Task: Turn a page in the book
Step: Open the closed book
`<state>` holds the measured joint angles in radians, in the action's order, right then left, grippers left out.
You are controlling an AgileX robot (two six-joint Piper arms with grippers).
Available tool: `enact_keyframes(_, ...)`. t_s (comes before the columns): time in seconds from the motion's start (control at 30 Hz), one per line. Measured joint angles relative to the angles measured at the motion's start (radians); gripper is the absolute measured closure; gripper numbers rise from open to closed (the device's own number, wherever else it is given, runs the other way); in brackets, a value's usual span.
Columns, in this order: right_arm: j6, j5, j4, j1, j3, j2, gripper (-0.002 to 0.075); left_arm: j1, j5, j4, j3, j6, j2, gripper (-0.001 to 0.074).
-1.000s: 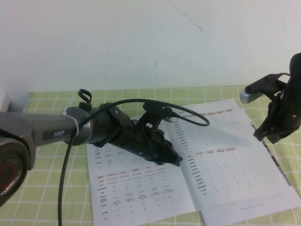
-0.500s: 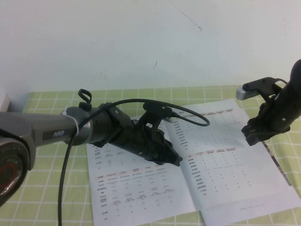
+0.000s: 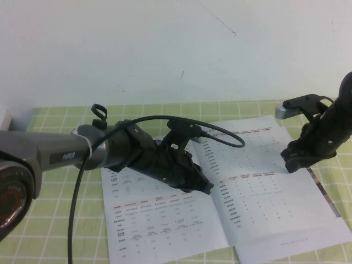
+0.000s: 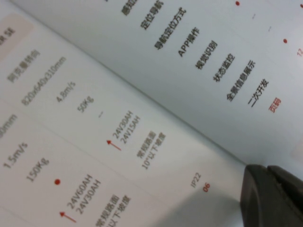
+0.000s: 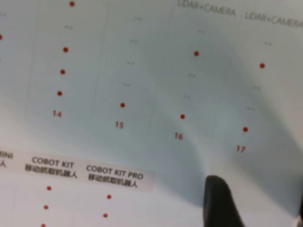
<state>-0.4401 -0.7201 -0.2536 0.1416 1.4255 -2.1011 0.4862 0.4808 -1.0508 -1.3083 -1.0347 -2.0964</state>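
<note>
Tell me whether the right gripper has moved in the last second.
Yes. In the high view the right gripper has shifted toward the robot's left, from the book's right edge to over the right-hand page. The left gripper sits near the spine.

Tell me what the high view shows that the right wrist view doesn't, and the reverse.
Only the high view: the whole open book flat on the green checked cloth, the left gripper low over its spine, and the right gripper above the right-hand page, holding nothing.

Only the right wrist view: readable print, red dots above numbers 14 to 17 and a COBOT KIT label, with one dark fingertip in frame.

Both: the right-hand page lying flat and unlifted.
</note>
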Motion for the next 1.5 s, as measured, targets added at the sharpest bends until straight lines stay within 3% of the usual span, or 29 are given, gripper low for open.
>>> enact_keyframes(0.57,-0.098,-0.037,-0.133,0.000,0.000,-0.004,0.0391,0.000,-0.002,0.000,0.000,0.000,0.000,0.0738)
enact_keyframes(0.83,-0.116,-0.043,-0.153,0.000,0.000,-0.006,0.0425,0.000,-0.002,0.000,0.000,0.002,0.000,0.0738)
enact_keyframes(1.5,-0.181,-0.087,-0.174,0.000,0.000,-0.006,0.0428,0.000,-0.002,0.000,0.000,0.002,0.000,0.0739)
